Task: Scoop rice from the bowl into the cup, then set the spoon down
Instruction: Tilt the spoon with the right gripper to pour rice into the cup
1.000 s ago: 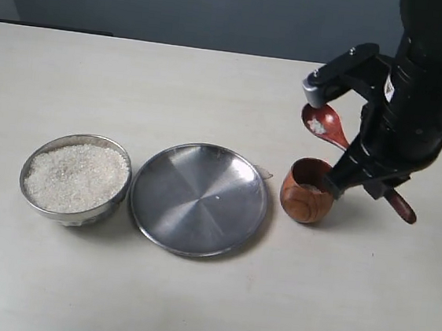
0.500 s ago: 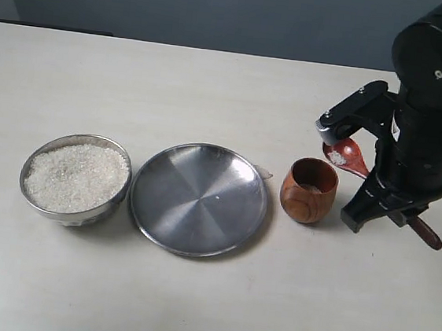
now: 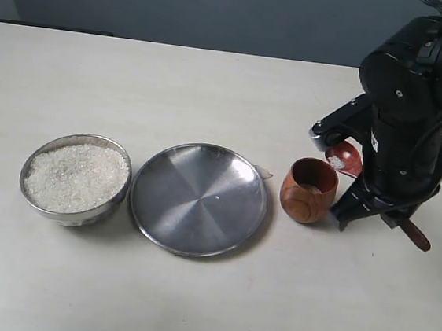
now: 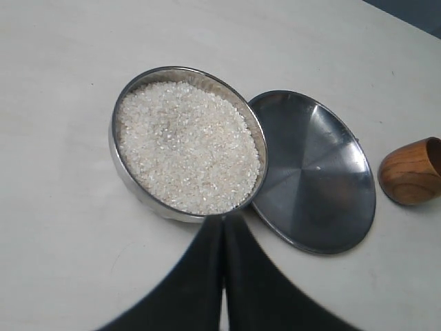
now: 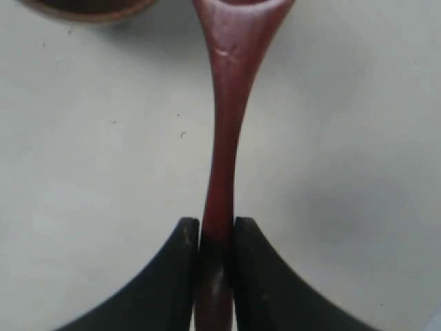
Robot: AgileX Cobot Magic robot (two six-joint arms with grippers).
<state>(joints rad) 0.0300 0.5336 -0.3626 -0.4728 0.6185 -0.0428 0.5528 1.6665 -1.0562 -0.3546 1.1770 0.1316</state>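
The steel bowl (image 3: 110, 201) on the left is full of white rice (image 3: 76, 175); the left wrist view also shows the bowl (image 4: 127, 181) and its rice (image 4: 186, 145). The brown wooden cup (image 3: 309, 194) stands right of the plate with a little rice inside. My right gripper (image 5: 216, 227) is shut on the handle of the wooden spoon (image 5: 226, 138). The spoon (image 3: 344, 157) slants just right of the cup, low over the table, with a few grains in it. My left gripper (image 4: 223, 219) is shut and empty, hovering near the bowl's rim.
A flat steel plate (image 3: 198, 199) lies between bowl and cup, touching the bowl's side in the left wrist view (image 4: 317, 172). The bulky black right arm (image 3: 404, 114) covers the table right of the cup. The cup's rim (image 5: 89, 10) shows beside the spoon.
The right arm has come down and shifted right and nearer, carrying the spoon from above the cup's far side to low beside the cup. Bowl, plate and cup stayed put.
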